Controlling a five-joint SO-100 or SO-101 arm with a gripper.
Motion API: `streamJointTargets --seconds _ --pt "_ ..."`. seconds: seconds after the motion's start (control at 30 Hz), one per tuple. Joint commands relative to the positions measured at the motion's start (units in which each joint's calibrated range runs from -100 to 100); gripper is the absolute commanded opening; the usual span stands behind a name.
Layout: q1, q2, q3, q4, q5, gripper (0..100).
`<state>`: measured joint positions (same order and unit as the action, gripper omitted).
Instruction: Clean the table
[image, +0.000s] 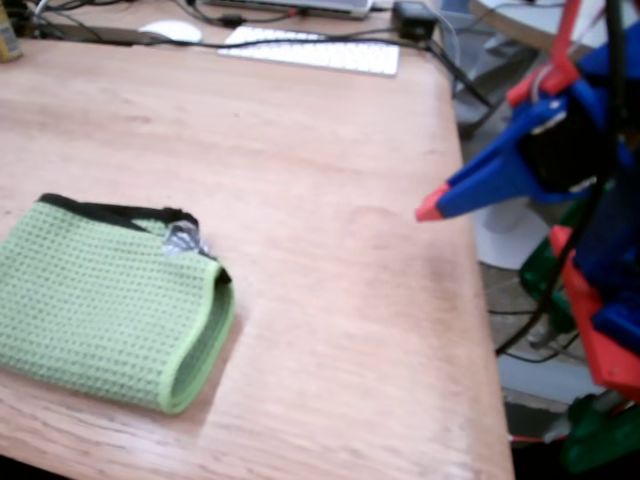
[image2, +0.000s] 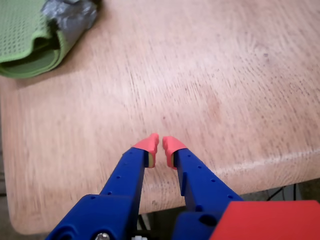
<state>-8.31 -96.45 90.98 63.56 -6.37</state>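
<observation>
Fixed view.
- The table (image: 300, 200): light reddish-brown wood filling most of the frame, its rounded far corner at upper right. I read it as the surface to be wiped, not a thing to be moved.
- Green cloth (image: 100, 305): folded waffle-weave cloth, black trim on its far side, lying flat near the table's left edge and toward the near edge, a grey taped patch (image: 183, 240) at its upper right corner. I took it for the wiping tool, left where I could reach it.
- Gripper (image: 428, 210): blue fingers with red tips, hanging over the table's right edge, well apart from the cloth, holding nothing. From this angle I could not tell how wide it stood.
- Keyboard (image: 310, 48) and mouse (image: 172, 30): along the far edge, clear of the work.

Wrist view.
- Gripper (image2: 160, 145): the two red tips nearly met, only a thin slit between them, nothing caught there. They hovered above bare wood just inside the table's edge (image2: 260, 165).
- Green cloth (image2: 27, 40): at the top left, grey patch beside it, well apart from the tips. I judged the jaws would need to spread before taking it.
</observation>
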Motion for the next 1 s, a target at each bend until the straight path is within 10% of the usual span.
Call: streamJointTargets --seconds 0.0,0.2,0.5,0.97 --pt "-0.5 0.9 -12.2 0.0 3.2 12" --pt "1.0 34.9 -49.5 -0.9 9.0 56" --pt "-0.1 108.4 -117.8 -0.9 9.4 57" --pt "-13.7 147.7 -156.6 -3.3 9.5 57"
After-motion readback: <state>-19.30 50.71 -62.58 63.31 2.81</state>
